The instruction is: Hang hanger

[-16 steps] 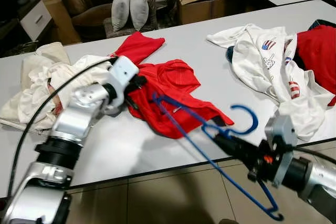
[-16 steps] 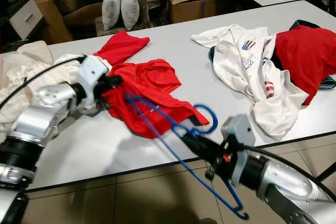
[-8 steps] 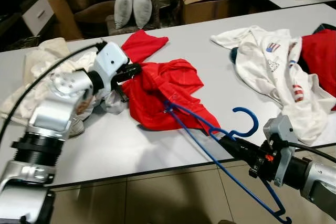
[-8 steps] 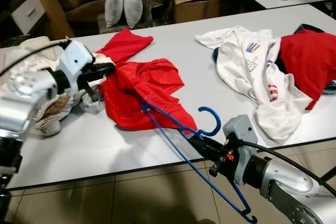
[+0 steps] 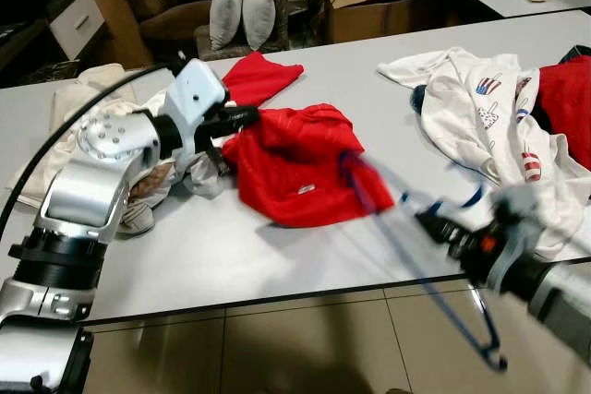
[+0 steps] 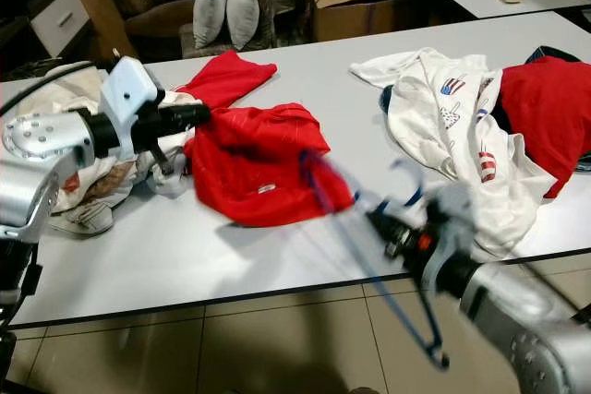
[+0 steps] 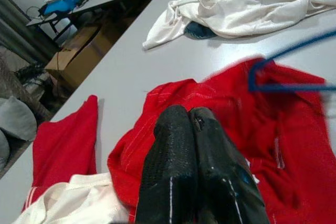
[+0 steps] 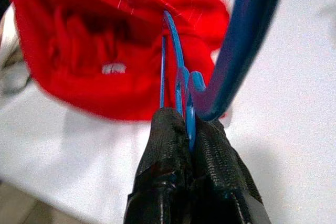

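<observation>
Since half a second ago the blue hanger has swung toward the red shirt's right edge, and it now shows smeared with motion in both eye views. Its far corner lies against the right side of the shirt on the desk, while its lower end hangs past the desk's near edge above the tiled floor. The right end effector is clenched on the hanger just below the hook, the wire pinched between its two black fingers (the wrist view shows this sharply), and it sits at the desk's front edge, right of the shirt.

The left end effector has its fingers pressed together on the shirt's left edge, bunching the cloth, so the hanger lies across the shirt from it. Behind that arm rests a heap of cream clothes, and another red garment lies farther back. A white printed shirt sprawls on the right part of the desk, with more red cloth beside it.
</observation>
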